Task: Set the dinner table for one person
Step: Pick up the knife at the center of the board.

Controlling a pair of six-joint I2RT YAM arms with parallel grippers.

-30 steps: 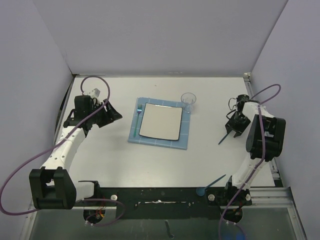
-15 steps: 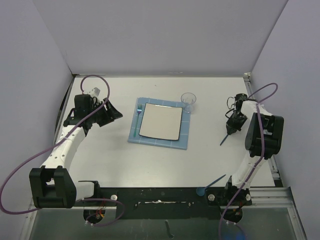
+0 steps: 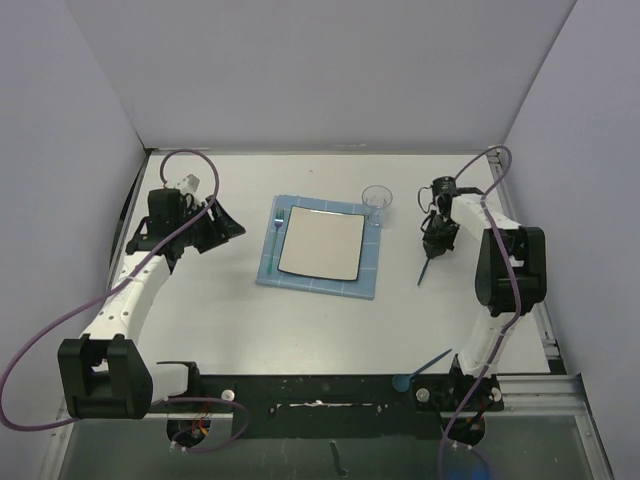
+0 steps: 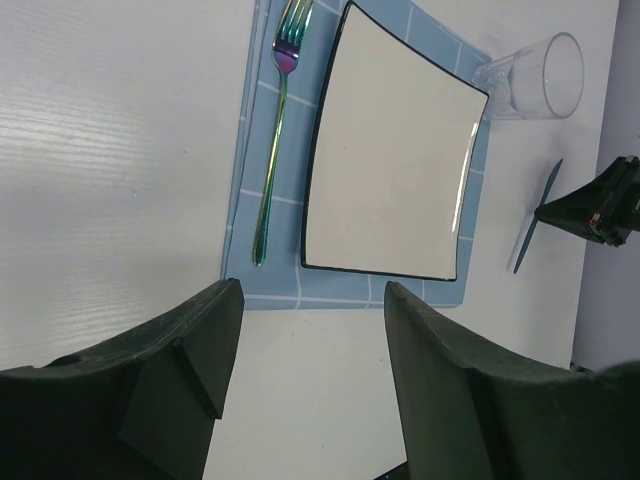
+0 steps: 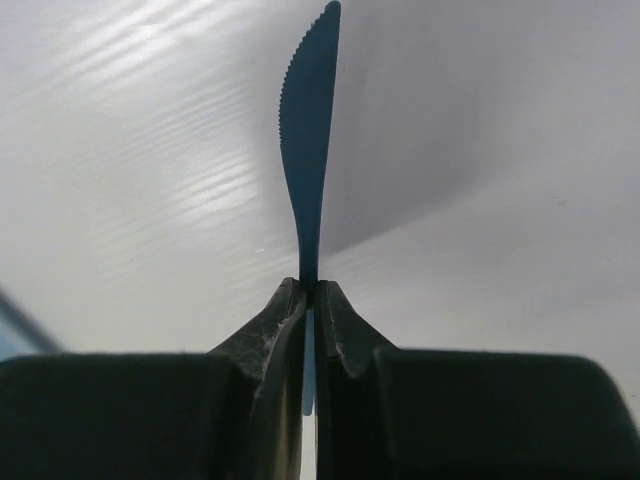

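On the white dinner table lies a blue grid placemat with a square white dark-rimmed plate on it and an iridescent fork at the plate's left. A clear glass stands at the mat's far right corner. My right gripper is shut on a blue knife by its handle, right of the mat, blade pointing away from me; the serrated blade shows in the right wrist view. My left gripper is open and empty, left of the mat.
A blue spoon lies at the near edge by the right arm's base. In the left wrist view the plate, fork, glass and knife show beyond my open fingers.
My right gripper has carried the knife left and away from the table's right side, toward the glass and mat. The left arm has not moved.
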